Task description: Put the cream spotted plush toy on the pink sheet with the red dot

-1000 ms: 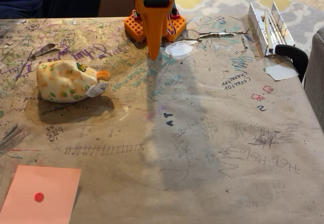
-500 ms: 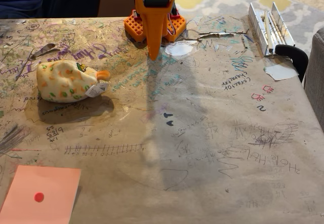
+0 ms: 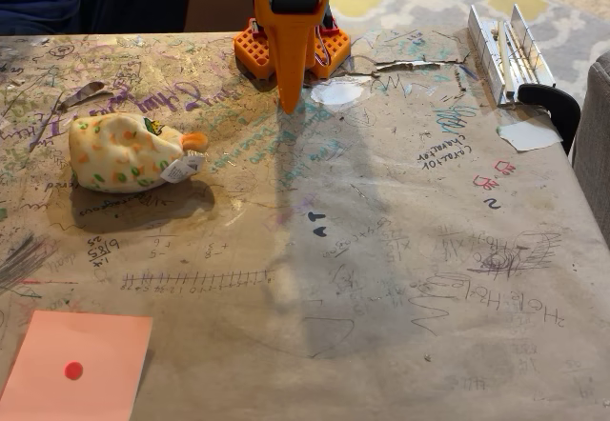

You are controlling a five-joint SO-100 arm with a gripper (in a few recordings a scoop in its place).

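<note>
The toy (image 3: 129, 152) is seen far left, well apart from the sheet (image 3: 81, 364) at the desk's (image 3: 400, 345) near-left edge; the gripper (image 3: 290, 105) is pointed down at the far side, closed on nothing.

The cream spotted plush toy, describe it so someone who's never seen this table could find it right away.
Start at the orange arm at the far edge of the scribbled table, then look left and nearer the camera. There lies the cream spotted plush toy, well above the pink sheet. It is the one soft, rounded thing, with orange and green spots.
</note>
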